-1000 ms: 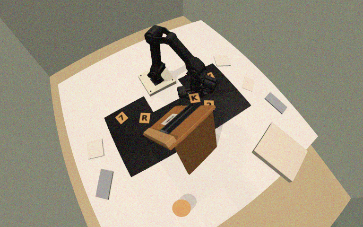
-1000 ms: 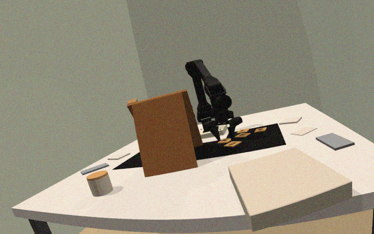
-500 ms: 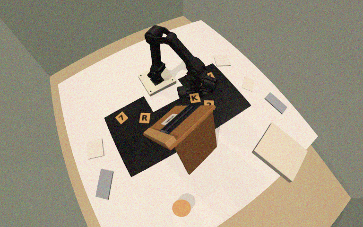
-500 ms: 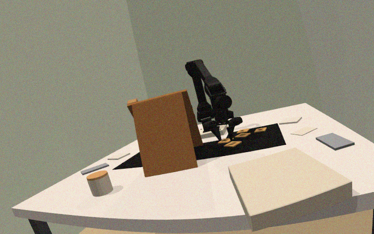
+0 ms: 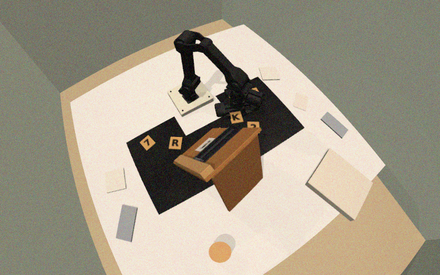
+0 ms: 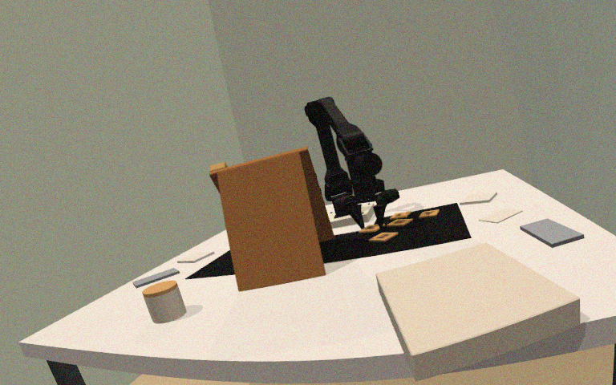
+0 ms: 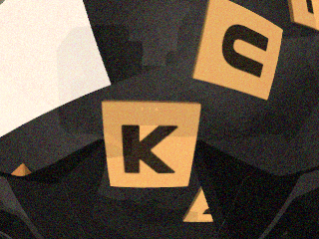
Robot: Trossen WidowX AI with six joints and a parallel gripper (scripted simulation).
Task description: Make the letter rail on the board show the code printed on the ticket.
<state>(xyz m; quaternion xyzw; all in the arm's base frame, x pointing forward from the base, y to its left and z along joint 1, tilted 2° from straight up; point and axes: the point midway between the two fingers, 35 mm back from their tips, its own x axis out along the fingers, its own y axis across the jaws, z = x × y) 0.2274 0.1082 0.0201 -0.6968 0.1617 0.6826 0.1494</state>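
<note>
My gripper (image 6: pixel 371 228) (image 7: pixel 151 146) is shut on the K tile (image 5: pixel 236 117) (image 7: pixel 150 179), a fingertip at each side, low over the black mat (image 5: pixel 155 181) (image 6: pixel 440 227). A partly hidden tile (image 5: pixel 253 125) (image 6: pixel 383 237) (image 7: pixel 198 214) lies close by. The U tile (image 7: pixel 211 67) lies beyond it in the wrist view. The 7 tile (image 5: pixel 147 142) and R tile (image 5: pixel 175 146) lie left of the sloped wooden board (image 5: pixel 230 145) (image 6: pixel 272 222). The dark rail (image 5: pixel 215 144) on the board shows no tile. The ticket (image 5: pixel 204 144) beside it is too small to read.
A large cream block (image 5: pixel 340 184) (image 6: pixel 476 294) and a round lidded pot (image 5: pixel 220 251) (image 6: pixel 165 306) stand on the counter. Two grey slabs (image 5: pixel 334 124) (image 5: pixel 126 223) and several thin pale plates lie around the mat. The board rises beside the arm.
</note>
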